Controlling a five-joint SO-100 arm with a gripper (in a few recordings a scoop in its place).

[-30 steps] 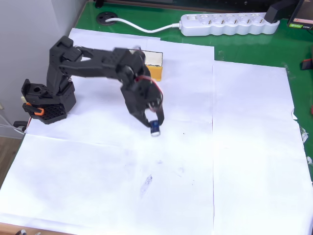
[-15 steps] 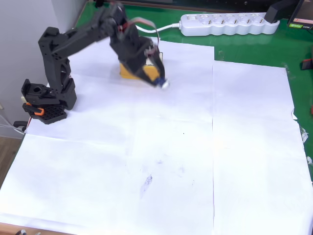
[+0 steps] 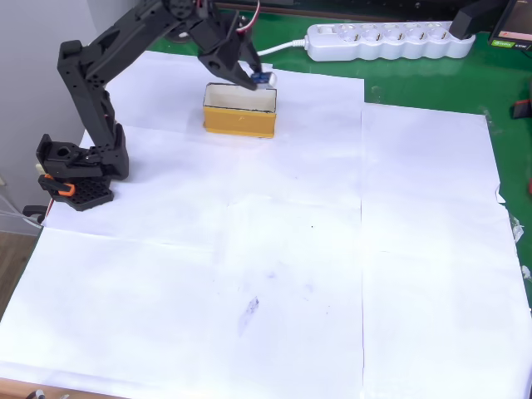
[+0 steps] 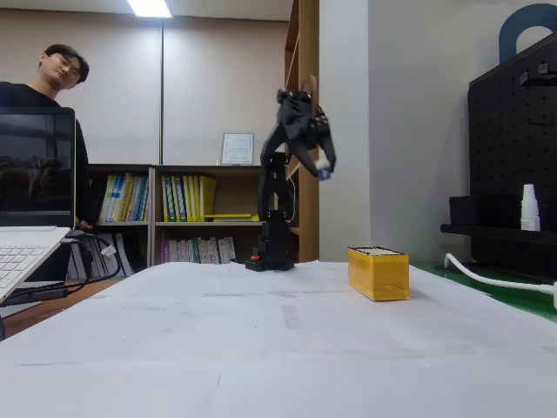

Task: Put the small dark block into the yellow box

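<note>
High above the counter (image 3: 332, 274), I've got the hand (image 3: 253, 79) clamped on the small dark block (image 3: 263, 79), pinched right at the fingertips with its bluish face and white end poking out to the right in the overhead view. In the fixed view the block (image 4: 324, 169) hangs well clear of the yellow box (image 4: 379, 273), up in the air and to the left of it. From overhead it sits near the box's (image 3: 241, 120) far rim, at the right end.

I'd judge that block very light and rigid, a hard little piece that won't crush, but small and probably smooth, so it could twist or slip out of a tip grip. Holding it across its narrow sides, as I am, looks right to me.

Arm pose: reared up tall from its base (image 3: 75, 170), upper links steep, wrist tipped forward and down so the hand (image 4: 320, 162) points toward the box. I reckon I need to come down over the cream opening before letting go.
</note>
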